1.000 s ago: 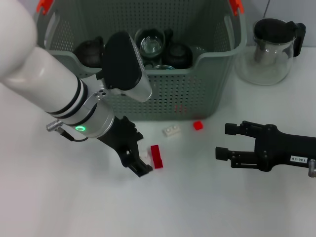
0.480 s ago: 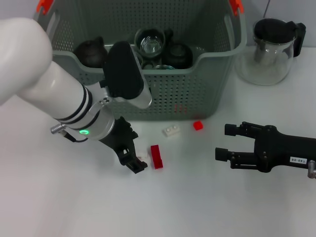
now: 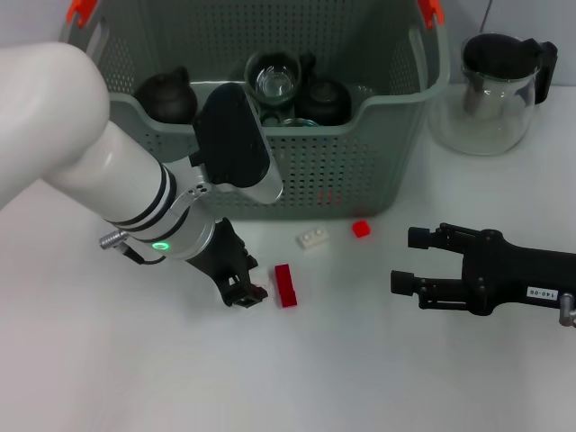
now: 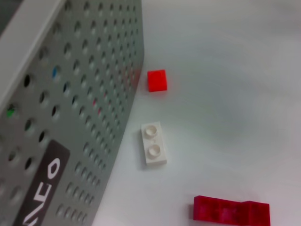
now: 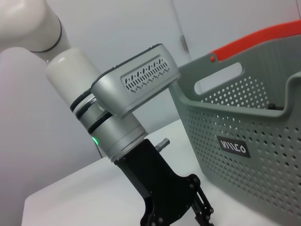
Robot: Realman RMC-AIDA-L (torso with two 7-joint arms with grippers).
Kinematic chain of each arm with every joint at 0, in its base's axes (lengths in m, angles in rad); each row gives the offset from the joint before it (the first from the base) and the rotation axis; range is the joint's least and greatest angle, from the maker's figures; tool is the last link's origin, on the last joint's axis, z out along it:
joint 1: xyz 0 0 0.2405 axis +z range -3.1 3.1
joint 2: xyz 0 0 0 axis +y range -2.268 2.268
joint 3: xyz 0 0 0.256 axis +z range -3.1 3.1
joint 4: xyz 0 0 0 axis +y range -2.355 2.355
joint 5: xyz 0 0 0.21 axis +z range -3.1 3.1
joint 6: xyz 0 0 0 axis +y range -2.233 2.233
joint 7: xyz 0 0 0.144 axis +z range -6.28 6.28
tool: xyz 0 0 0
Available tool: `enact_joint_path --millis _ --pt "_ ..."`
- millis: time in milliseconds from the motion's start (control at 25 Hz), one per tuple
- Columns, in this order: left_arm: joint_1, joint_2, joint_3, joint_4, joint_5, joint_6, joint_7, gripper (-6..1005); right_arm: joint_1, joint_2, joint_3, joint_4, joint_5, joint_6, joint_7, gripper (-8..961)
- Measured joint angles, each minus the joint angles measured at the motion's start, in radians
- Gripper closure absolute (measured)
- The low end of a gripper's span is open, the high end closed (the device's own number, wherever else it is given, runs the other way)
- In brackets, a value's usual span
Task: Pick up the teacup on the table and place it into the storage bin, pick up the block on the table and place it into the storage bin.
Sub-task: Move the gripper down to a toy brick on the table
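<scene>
Four blocks lie on the white table in front of the storage bin: a dark red block, two white blocks and a small bright red block. My left gripper is low over the table, just left of the dark red block, with a white block beside its tip. The left wrist view shows the bin wall, the small red block, one white block and the dark red block. A glass teacup sits inside the bin. My right gripper hovers open to the right of the blocks.
A glass teapot with a black lid stands right of the bin. Dark pots sit inside the bin beside the glass cup. In the right wrist view the left arm stands in front of the bin.
The left gripper has come down a little and begun to close, beside the dark red block. The blocks and the right arm have not moved.
</scene>
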Motion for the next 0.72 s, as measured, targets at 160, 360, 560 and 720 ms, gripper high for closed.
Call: enact_joint_path --millis 160,360,560,720 --pt "-0.007 0.0 0.001 -0.023 0.0 -0.019 -0.004 489 0.0 0.0 0.0 0.0 0.0 0.0 0.003 37" --pt "-0.012 0.001 0.001 -0.026 0.0 -0.022 -0.005 716 0.0 0.0 -0.001 0.0 0.0 -0.001 0.005 37" --pt "-0.015 0.002 0.001 -0.025 0.0 -0.015 -0.006 852 0.0 0.001 -0.002 0.0 0.0 -0.002 0.005 38" --pt "-0.015 0.002 -0.006 -0.015 -0.007 -0.002 -0.011 855 -0.001 0.001 -0.001 0.0 0.0 -0.002 0.001 38"
